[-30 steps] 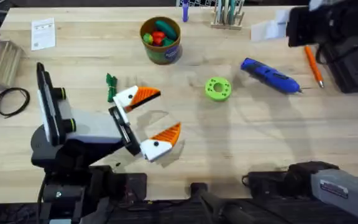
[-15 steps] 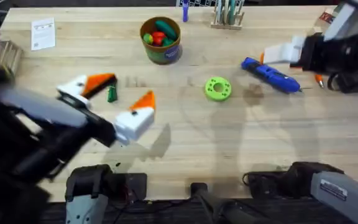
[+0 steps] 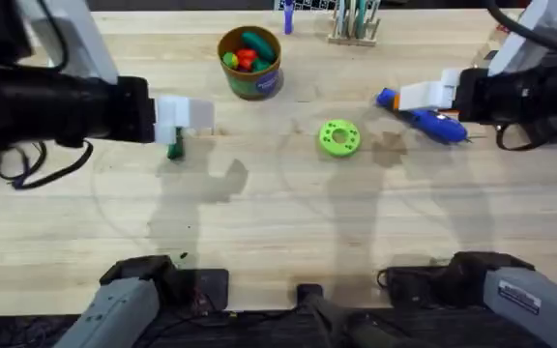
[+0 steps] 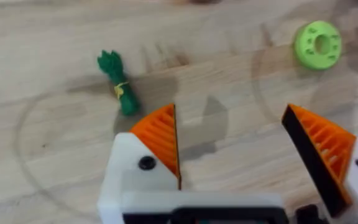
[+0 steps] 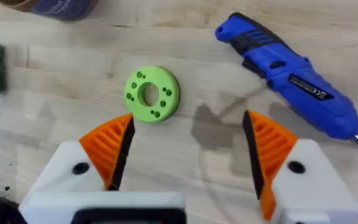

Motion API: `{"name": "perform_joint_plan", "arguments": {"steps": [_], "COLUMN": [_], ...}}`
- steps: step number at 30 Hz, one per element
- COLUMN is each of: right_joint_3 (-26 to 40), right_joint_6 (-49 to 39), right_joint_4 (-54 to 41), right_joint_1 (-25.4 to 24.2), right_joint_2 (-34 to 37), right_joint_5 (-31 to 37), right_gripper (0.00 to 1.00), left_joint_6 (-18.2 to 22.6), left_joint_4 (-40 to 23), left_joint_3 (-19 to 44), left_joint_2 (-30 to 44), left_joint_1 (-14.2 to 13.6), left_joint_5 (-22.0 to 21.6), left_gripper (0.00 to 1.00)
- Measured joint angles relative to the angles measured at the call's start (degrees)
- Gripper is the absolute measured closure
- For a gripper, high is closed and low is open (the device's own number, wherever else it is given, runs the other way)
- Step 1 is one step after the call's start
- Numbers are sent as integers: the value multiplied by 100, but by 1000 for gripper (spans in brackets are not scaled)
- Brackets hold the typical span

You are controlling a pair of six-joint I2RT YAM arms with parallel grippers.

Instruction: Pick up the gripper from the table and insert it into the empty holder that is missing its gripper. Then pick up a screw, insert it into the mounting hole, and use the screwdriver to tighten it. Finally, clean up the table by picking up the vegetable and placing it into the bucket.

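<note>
The small dark green vegetable (image 3: pixel 173 150) (image 4: pixel 119 90) lies on the wooden table just below my left gripper (image 3: pixel 186 117). In the left wrist view that gripper (image 4: pixel 235 143) hangs open over bare wood beside the vegetable, with nothing between its orange fingers (image 4: pixel 160 132). The blue screwdriver (image 3: pixel 425 118) (image 5: pixel 291 74) lies at the right. My right gripper (image 3: pixel 425 95) (image 5: pixel 188 149) hovers open by the screwdriver's near end. The olive bucket (image 3: pixel 250 82) with toy food stands at the back middle. The loose gripper, the holder and the screw are out of view.
A lime green ring-shaped disc (image 3: pixel 339 137) (image 4: pixel 317 45) (image 5: pixel 151 93) lies between the two grippers. A rack of tools (image 3: pixel 354 24) stands at the back edge. A black cable (image 3: pixel 27 166) lies far left. A tiny dark speck (image 3: pixel 183 256) sits near the front edge.
My left arm rose and swung from the front middle to the back left, ending over the vegetable. The right gripper came toward the front from the back right corner to the screwdriver.
</note>
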Motion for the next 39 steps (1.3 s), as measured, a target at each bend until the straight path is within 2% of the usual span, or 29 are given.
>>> {"name": "perform_joint_plan", "arguments": {"steps": [2, 6, 11, 15, 23, 28, 32, 34, 35, 39], "right_joint_3": [0, 0, 0, 0, 0, 0, 0, 0, 0, 0], "right_joint_6": [0, -15, -17, -17, -17, -18, -20, -19, -19, -20], "right_joint_4": [38, 127, 131, 136, 138, 138, 138, 138, 138, 140], "right_joint_1": [0, 0, 0, 0, 0, 0, 0, 0, 0, 0], "right_joint_2": [0, 0, 0, 0, 0, 0, 0, 0, 0, 0], "right_joint_5": [-2, -13, -13, -13, -13, -13, -13, -13, -13, -13], "right_gripper": [10, 9, 10, 10, 10, 10, 10, 10, 10, 10], "left_joint_6": [-30, -369, -591, -655, -947, -1070, -1115, -1131, -1148, -1143], "left_joint_4": [-13, 70, 412, 520, 451, 463, 456, 426, 412, 351], "left_joint_3": [0, 0, 0, 153, 1022, 1060, 1088, 1088, 1090, 1091], "left_joint_2": [263, 779, 1607, 2465, 4448, 5013, 5030, 5030, 5030, 5029], "left_joint_1": [2, 149, 427, 448, 448, 413, 329, 298, 290, 280], "left_joint_5": [-287, -943, -1394, -1513, -1697, -1913, -2026, -2042, -2044, -2031], "left_gripper": [15, 16, 16, 15, 15, 15, 14, 114, 219, 832]}}
